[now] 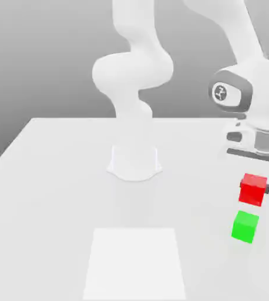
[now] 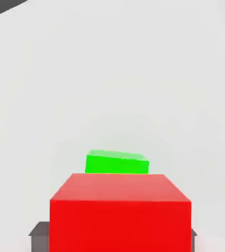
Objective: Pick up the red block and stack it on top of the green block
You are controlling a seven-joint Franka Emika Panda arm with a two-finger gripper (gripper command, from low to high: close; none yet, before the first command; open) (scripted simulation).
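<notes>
At the right of the exterior view, the gripper (image 1: 255, 189) is clamped on the red block (image 1: 254, 189), carried above the green block (image 1: 245, 226) for stacking clearance.

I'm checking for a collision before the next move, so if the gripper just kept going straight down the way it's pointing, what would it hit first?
Most likely the green block. The gripper points down, holding the red block, and the green block sits on that line, under it. Depth is hard to judge, so the gap between them is uncertain.
</notes>
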